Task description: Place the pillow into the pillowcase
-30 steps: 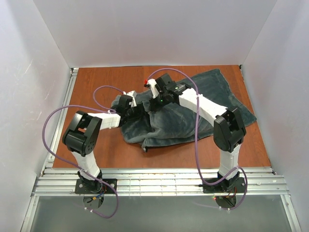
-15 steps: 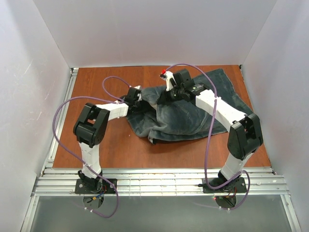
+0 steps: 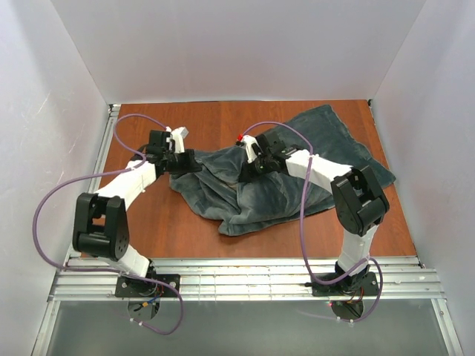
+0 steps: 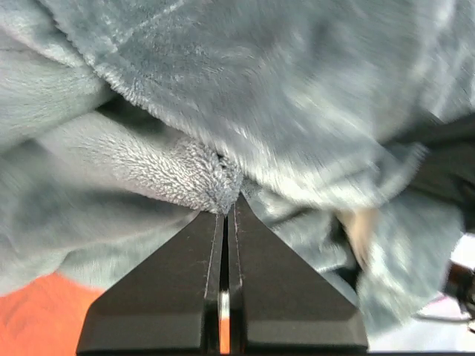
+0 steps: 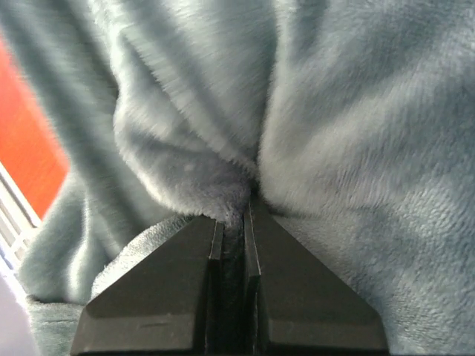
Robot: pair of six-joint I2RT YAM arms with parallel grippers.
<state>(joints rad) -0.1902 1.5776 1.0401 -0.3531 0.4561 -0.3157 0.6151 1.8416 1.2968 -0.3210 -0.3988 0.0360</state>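
The dark grey-teal plush pillowcase (image 3: 215,189) lies rumpled across the middle and back right of the brown table. My left gripper (image 3: 189,162) is at its left edge, shut with a tuft of the fabric pinched at the fingertips (image 4: 228,204). The plush pillowcase (image 4: 260,89) fills the left wrist view. My right gripper (image 3: 245,172) sits at the middle of the cloth, shut on a raised fold (image 5: 236,208) of the pillowcase (image 5: 356,111). The pillow is hidden from view.
The brown table (image 3: 148,215) shows bare wood to the left and in front of the cloth. White walls close in the left, back and right. A metal rail (image 3: 245,271) runs along the near edge, and purple cables loop from both arms.
My left gripper has shut on the pillowcase edge and swung left, drawing that edge with it. The right gripper has stayed shut on its fold and shifted slightly.
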